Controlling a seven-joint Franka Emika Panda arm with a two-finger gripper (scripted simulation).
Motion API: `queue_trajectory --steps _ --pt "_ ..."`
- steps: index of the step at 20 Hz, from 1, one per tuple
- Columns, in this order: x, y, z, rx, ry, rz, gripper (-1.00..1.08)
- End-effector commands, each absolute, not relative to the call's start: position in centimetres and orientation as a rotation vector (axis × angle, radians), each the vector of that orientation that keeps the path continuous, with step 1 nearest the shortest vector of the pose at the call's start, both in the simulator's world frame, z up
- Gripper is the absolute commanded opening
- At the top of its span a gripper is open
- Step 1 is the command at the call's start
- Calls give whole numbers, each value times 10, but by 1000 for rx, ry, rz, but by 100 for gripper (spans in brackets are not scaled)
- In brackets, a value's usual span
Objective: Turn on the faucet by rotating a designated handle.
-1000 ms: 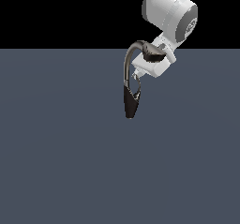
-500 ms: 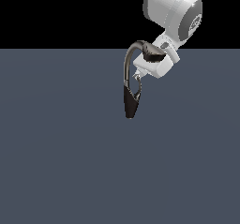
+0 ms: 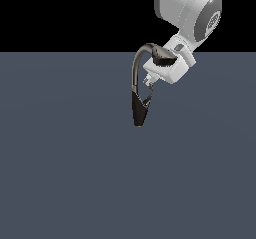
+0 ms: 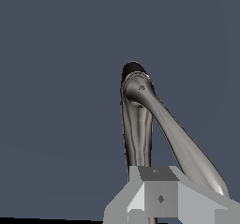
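Note:
The dark metallic faucet [image 3: 138,111] stands on its tapered base in the exterior view. Its arched neck rises and curls to the wide spray head [image 3: 162,58]. The thin curved handle [image 3: 147,99] branches off the base on the exterior view's right. My gripper [image 3: 149,82] hangs just under the spray head, its fingertips together at the handle's upper end. It looks shut, with nothing held. In the wrist view the faucet [image 4: 137,89] shows from above, and my grey gripper [image 4: 157,197] covers its near end. I cannot tell the handle from the neck there.
A flat grey-blue floor [image 3: 65,173] spreads around the faucet. The white arm link [image 3: 187,8] looms above the spray head at the exterior view's upper right.
The arm's upper link has shifted slightly toward the exterior view's right. The gripper stays at the handle's top. The faucet looks unchanged, but the handle has swung a little to the right.

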State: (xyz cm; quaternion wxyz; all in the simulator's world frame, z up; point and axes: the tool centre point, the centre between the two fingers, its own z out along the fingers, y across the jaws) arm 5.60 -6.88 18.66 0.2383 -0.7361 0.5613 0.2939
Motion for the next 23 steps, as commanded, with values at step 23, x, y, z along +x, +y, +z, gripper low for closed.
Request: queue_trajectory --steps 23 --pt "6 -130 137 -2017 1535 827 -100"
